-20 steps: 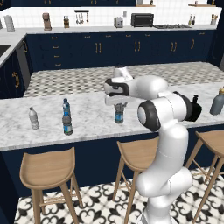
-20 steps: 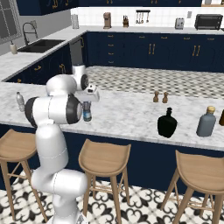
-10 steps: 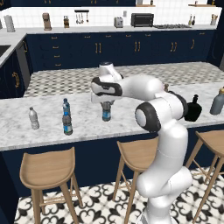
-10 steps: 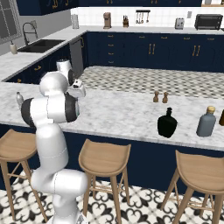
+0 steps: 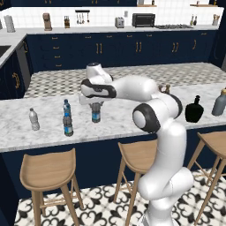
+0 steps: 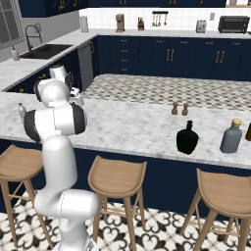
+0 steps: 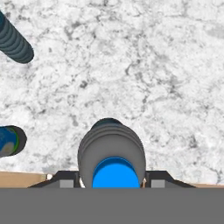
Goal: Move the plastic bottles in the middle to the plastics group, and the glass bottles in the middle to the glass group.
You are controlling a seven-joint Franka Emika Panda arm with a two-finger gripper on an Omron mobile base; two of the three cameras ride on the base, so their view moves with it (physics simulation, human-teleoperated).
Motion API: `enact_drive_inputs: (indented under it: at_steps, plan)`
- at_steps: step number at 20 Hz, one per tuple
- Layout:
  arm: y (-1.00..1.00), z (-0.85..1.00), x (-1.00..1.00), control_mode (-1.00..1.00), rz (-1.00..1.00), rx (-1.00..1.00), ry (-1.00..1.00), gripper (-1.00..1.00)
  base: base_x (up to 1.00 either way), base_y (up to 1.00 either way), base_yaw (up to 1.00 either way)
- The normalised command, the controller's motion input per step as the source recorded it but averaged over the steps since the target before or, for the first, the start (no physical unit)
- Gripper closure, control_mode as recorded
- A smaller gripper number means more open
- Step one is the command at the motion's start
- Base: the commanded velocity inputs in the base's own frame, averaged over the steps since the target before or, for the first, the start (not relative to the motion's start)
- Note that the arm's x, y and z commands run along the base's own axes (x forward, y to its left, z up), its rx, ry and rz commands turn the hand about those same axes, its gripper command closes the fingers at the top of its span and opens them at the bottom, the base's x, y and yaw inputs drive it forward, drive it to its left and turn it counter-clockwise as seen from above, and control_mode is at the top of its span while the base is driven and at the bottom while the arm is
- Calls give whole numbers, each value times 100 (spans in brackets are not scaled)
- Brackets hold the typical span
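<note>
Gripper (image 5: pixel 96 106) clamped on a plastic water bottle (image 5: pixel 96 112) by the neck, jaws narrow on either side of the blue cap, as seen from the hand camera with the bottle (image 7: pixel 111 153) directly below. Held upright over the marble counter (image 5: pixel 123 119); impossible to tell whether its base touches the stone.

Taking the held bottle as landmark:
- Just to its left, a second water bottle (image 5: pixel 67 124) and the teal-tinted bottle (image 5: pixel 66 107), one behind the other, close together.
- Further left, the pale grey-clear bottle (image 5: pixel 33 119) with white cap, standing apart from that pair.
- Well away to its right, past the arm, the squat black bottle (image 5: pixel 194 110), upright near the front edge of the counter.
- Right of that, near it, the tall grey bottle (image 5: pixel 219 102) with orange top.
- Behind the black bottle, on the far side of the counter, two small brown shakers (image 6: pixel 179 108) side by side.
</note>
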Motion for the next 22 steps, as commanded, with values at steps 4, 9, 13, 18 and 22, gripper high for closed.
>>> enact_drive_inputs:
  at_steps: [4,9,13,18,22]
  plan:
    - [33,-13,0,-100,0,0,-5,100,0,0,0]
    - [0,-29,1,-100,4,3,0,100,0,0,0]
    - [9,-31,4,-100,5,1,0,100,0,0,0]
    - [5,-24,1,-100,4,1,0,100,0,0,0]
    - [0,-23,0,-100,5,2,0,100,0,0,0]
